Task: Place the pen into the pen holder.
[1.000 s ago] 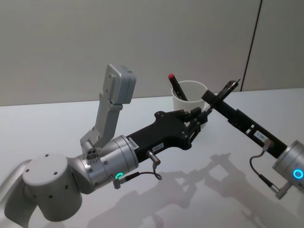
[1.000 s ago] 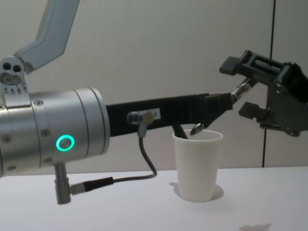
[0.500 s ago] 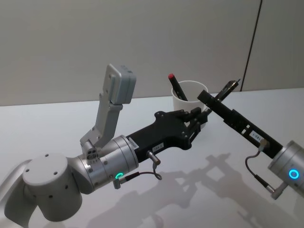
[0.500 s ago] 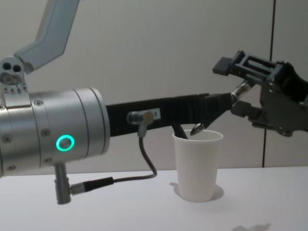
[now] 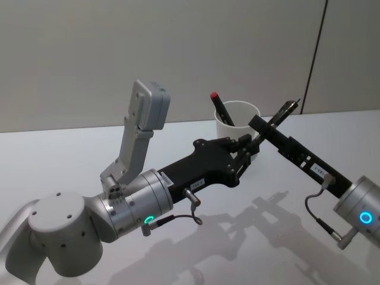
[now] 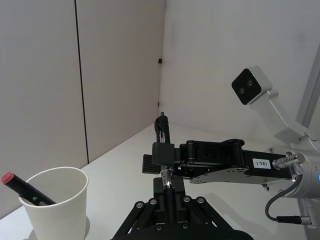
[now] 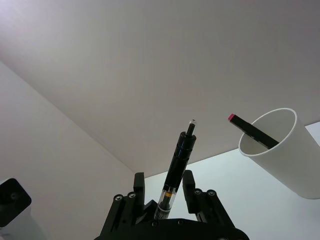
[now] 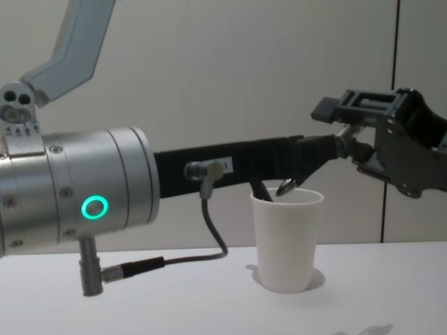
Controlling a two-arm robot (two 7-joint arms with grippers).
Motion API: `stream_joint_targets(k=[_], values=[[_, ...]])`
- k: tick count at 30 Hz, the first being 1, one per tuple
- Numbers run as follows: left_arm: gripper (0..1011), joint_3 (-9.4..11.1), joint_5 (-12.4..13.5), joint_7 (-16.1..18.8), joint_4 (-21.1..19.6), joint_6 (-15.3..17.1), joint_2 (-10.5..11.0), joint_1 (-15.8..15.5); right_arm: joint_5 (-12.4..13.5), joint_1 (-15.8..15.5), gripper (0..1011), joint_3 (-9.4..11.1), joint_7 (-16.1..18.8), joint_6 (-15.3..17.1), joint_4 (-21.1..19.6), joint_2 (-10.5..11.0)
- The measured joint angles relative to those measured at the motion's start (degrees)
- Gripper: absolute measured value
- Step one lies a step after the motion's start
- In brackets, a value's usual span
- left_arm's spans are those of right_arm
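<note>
Head view. The cup (image 5: 236, 122) stands at upper centre on the worktop (image 5: 71, 154), with a red-capped marker (image 5: 221, 108) already leaning inside. The pen (image 5: 284, 111) slants at upper right, pinched in the left end effector; the right one has shifted slightly since half a second ago. The left end effector (image 5: 248, 149) sits below the cup.

Left wrist view. At centre the right end effector (image 6: 161, 152) is closing around the pen (image 6: 163, 142), with the cup (image 6: 55, 206) at lower left. The left end effector's own fingers are closed on the pen.

Right wrist view. The pen (image 7: 177, 170) rises from between closing fingers, beside the cup (image 7: 280, 150).

Chest view. The right end effector (image 8: 347, 125) has tilted nearer level, above and right of the cup (image 8: 286, 237); the pen is not yet over the rim.
</note>
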Motion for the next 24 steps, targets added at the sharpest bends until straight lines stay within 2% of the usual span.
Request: stream_joint_targets(k=[2,6,7,10,24], values=[[116,0.0,0.0,0.0,0.0,0.0,0.0,0.0,0.0,0.0,422,0.0,0.0,0.0,0.0,0.0],[116,0.0,0.0,0.0,0.0,0.0,0.0,0.0,0.0,0.0,328,0.0,0.0,0.0,0.0,0.0],[116,0.0,0.0,0.0,0.0,0.0,0.0,0.0,0.0,0.0,260,0.0,0.0,-0.1,0.0,0.0],[116,0.0,0.0,-0.1,0.0,0.0,0.0,0.0,0.1,0.0,166,-0.1,0.0,-0.1,0.0,0.0],[116,0.0,0.0,-0.1,0.0,0.0,0.0,0.0,0.1,0.0,144,-0.1,0.1,-0.1,0.0,0.0]])
